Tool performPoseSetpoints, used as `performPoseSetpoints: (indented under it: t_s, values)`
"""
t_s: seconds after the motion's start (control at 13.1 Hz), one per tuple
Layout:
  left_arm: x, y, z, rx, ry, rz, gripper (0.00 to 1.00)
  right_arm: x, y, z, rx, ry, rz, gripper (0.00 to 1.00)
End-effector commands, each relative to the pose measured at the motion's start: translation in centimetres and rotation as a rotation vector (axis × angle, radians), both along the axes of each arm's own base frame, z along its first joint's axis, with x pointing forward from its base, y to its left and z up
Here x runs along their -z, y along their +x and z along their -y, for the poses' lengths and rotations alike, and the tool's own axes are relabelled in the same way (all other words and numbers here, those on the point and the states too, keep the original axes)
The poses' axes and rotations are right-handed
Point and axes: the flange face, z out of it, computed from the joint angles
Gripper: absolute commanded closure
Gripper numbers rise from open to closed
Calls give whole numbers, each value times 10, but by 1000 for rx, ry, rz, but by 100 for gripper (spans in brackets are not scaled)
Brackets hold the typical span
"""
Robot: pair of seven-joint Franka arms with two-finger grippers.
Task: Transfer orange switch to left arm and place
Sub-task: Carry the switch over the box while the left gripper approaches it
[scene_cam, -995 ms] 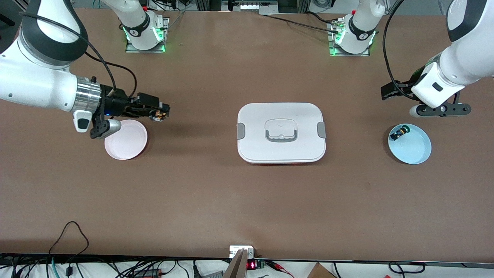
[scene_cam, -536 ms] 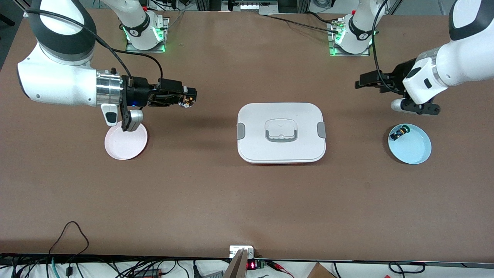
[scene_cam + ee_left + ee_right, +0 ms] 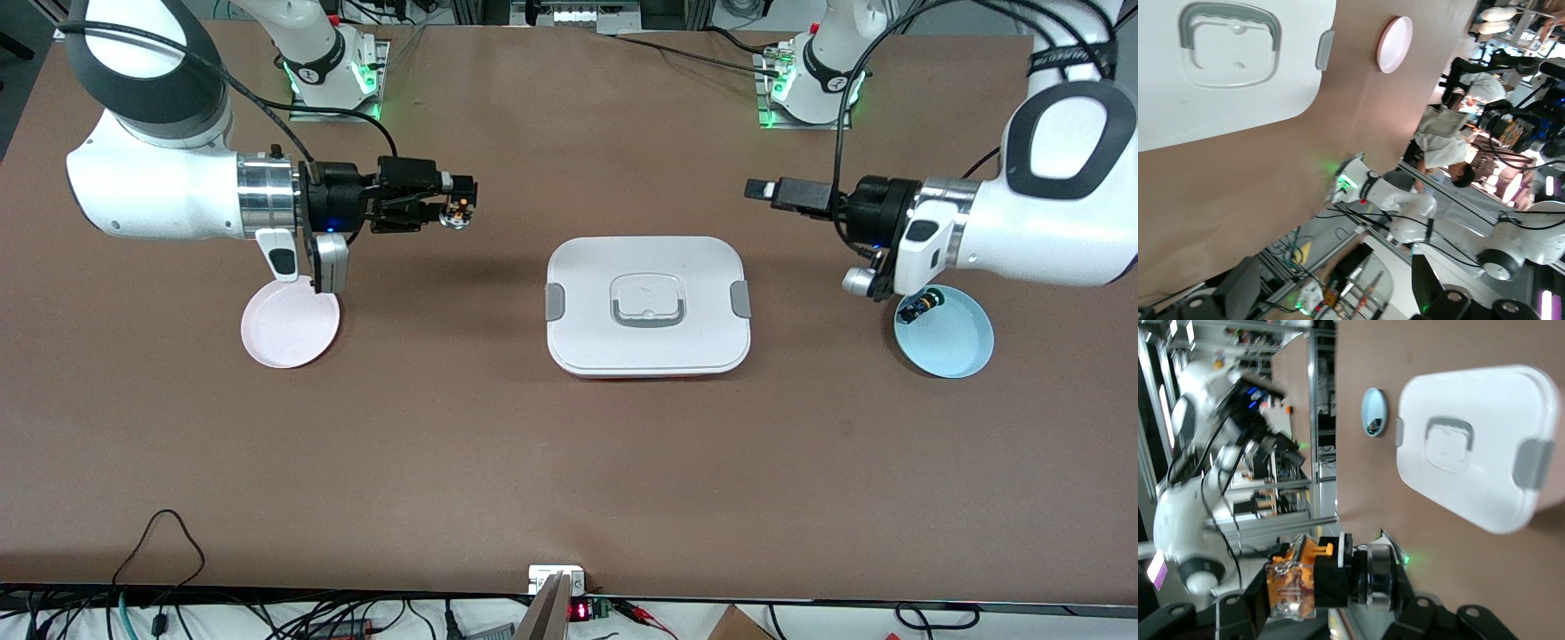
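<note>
Between my two grippers the big white rounded-rectangle lidded box (image 3: 647, 305) with grey side clips sits mid-table, low and clear of the straight line across. My right gripper (image 3: 455, 206), clamped on the small orange-and-black push-button switch (image 3: 458, 211), hangs over bare brown tabletop (image 3: 498, 133) toward the right arm's end; my left gripper (image 3: 761, 189), fingers apart, hangs over bare table toward the left arm's end. Both are over the strip between the box and the arm bases, and I see nothing standing there. The round pink plate (image 3: 291, 327) and round light blue plate (image 3: 944, 332) lie low, nearer the front camera.
</note>
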Motion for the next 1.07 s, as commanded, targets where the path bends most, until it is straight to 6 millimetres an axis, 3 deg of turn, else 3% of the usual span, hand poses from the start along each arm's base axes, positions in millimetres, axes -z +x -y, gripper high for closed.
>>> performPoseSetpoints:
  t_s: [0.0, 0.23, 0.46, 0.77, 1.0]
  values:
    - [28, 5, 9, -7, -84, -75, 0, -5, -11, -24, -132, 99, 243, 100]
    - [28, 6, 15, -44, -170, -102, 0, -7, -21, -44, -264, 177, 496, 100]
    - [48, 7, 31, -104, -157, -332, 0, -8, -30, -59, -341, 228, 629, 100]
    - [49, 11, 50, -175, -138, -589, 0, 10, -33, -81, -426, 273, 857, 100]
    - [33, 3, 86, -142, -193, -416, 0, 16, -30, -86, -442, 319, 964, 100]
